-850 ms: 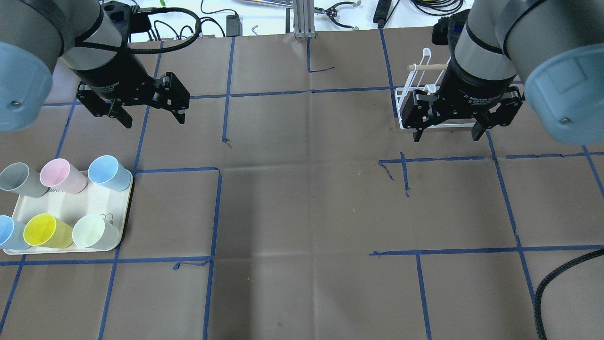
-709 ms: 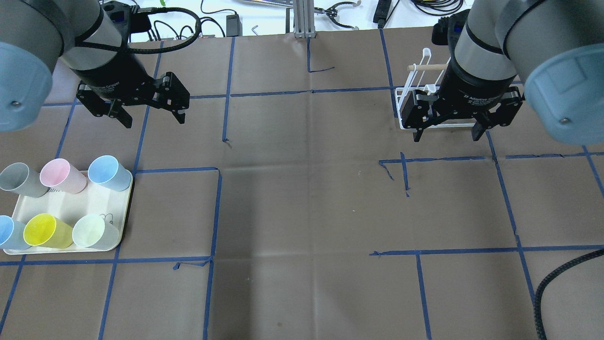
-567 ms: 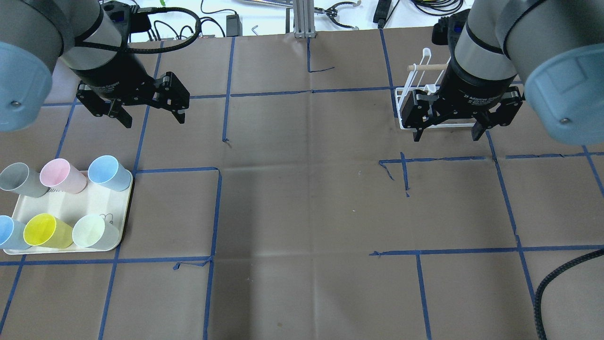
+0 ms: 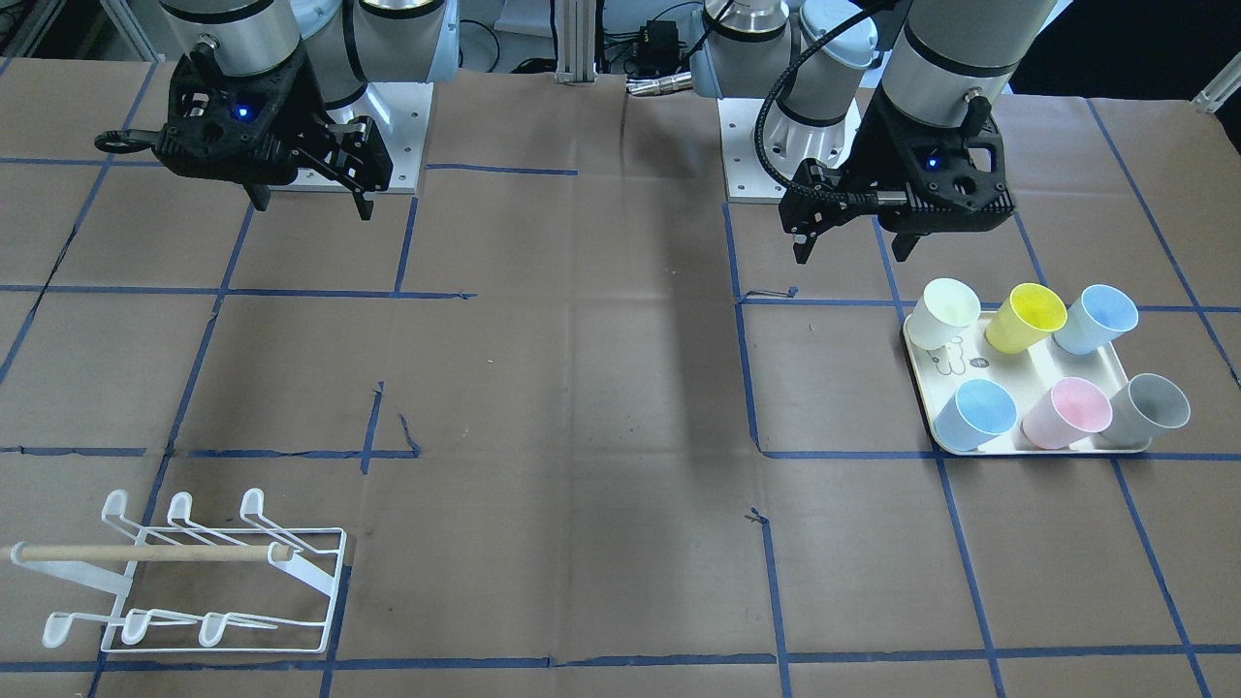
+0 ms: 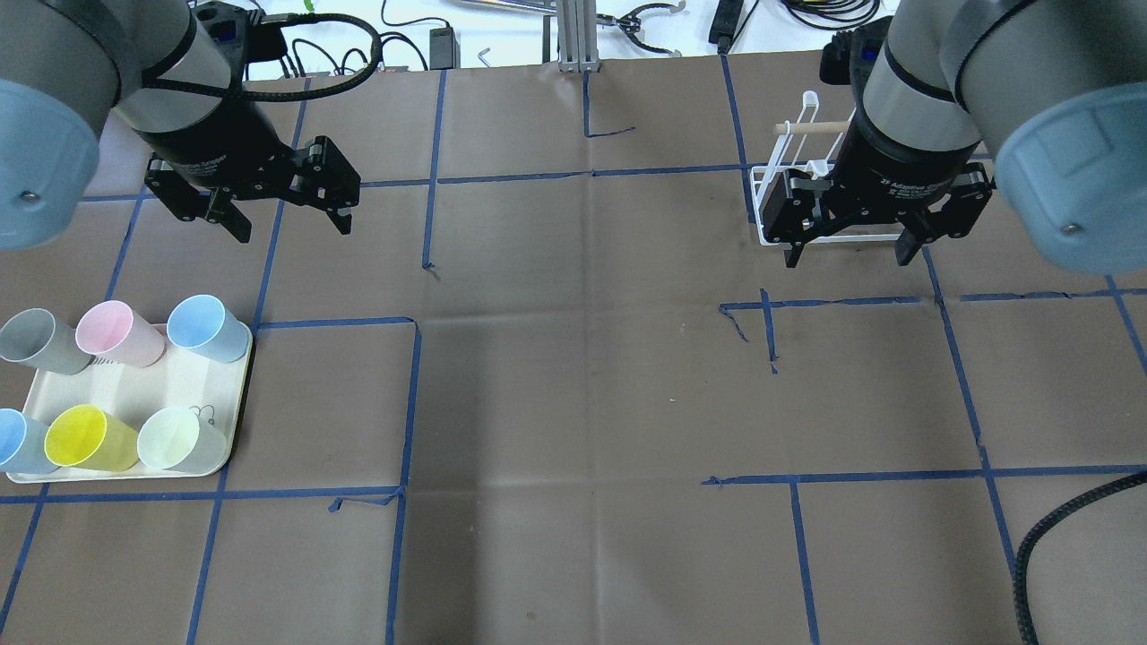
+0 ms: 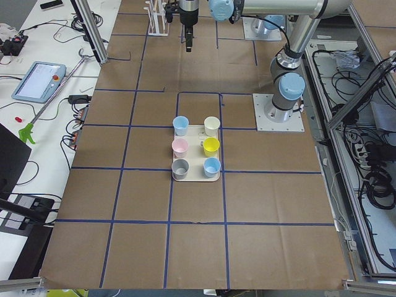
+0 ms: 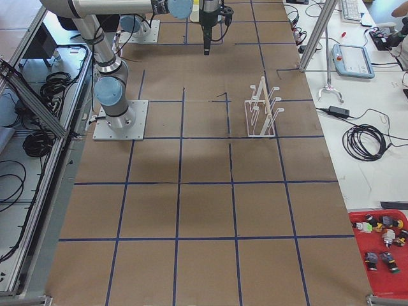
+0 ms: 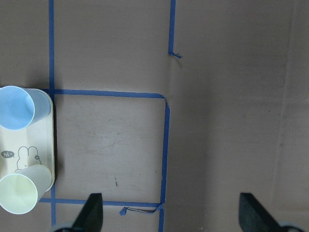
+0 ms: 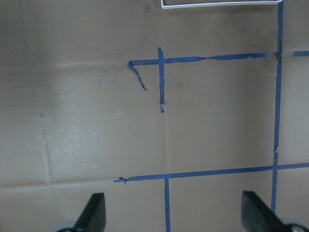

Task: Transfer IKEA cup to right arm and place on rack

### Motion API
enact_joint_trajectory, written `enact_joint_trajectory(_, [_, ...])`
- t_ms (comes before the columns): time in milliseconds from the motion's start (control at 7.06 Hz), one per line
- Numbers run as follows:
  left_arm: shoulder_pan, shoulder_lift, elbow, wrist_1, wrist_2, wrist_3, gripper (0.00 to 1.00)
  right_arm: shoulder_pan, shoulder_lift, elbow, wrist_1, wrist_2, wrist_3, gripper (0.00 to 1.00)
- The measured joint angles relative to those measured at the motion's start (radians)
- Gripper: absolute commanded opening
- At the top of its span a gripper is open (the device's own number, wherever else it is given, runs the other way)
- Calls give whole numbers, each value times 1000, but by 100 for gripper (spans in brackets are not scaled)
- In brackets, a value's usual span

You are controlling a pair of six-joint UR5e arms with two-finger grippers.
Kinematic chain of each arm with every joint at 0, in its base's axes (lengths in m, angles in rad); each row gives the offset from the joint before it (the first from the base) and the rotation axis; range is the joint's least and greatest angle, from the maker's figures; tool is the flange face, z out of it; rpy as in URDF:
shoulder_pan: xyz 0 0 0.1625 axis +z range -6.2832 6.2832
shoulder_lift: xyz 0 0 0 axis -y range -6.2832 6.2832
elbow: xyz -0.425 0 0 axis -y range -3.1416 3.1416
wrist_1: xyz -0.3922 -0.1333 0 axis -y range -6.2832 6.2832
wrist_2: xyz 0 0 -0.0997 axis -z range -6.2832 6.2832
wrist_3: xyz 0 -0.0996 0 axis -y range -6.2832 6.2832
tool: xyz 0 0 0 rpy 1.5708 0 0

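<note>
Several IKEA cups stand upright on a cream tray (image 5: 125,390): grey (image 5: 36,340), pink (image 5: 112,331), blue (image 5: 202,327), yellow (image 5: 85,439), pale green (image 5: 175,439) and another blue at the view's edge. My left gripper (image 5: 293,231) hangs open and empty above the table, beyond the tray; its wrist view shows two cups at the left. My right gripper (image 5: 847,262) is open and empty, hovering in front of the white wire rack (image 5: 771,193). The rack (image 4: 334,582) carries a wooden rod (image 4: 145,554), and its prongs are bare.
Brown paper with a blue tape grid covers the table. Cables, tools and an aluminium post (image 5: 578,36) lie past the far edge. A black hose (image 5: 1057,528) curls in at the near right. A red bin of small parts (image 7: 382,245) sits at the right end.
</note>
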Motion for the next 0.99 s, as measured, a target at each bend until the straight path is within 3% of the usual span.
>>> enact_joint_trajectory(709, [16, 6, -8, 0, 11, 67, 100, -1, 0, 3, -2, -1, 0, 100])
enact_joint_trajectory(992, [90, 8, -20, 1, 11, 175, 100, -1, 0, 5, -5, -1, 0, 100])
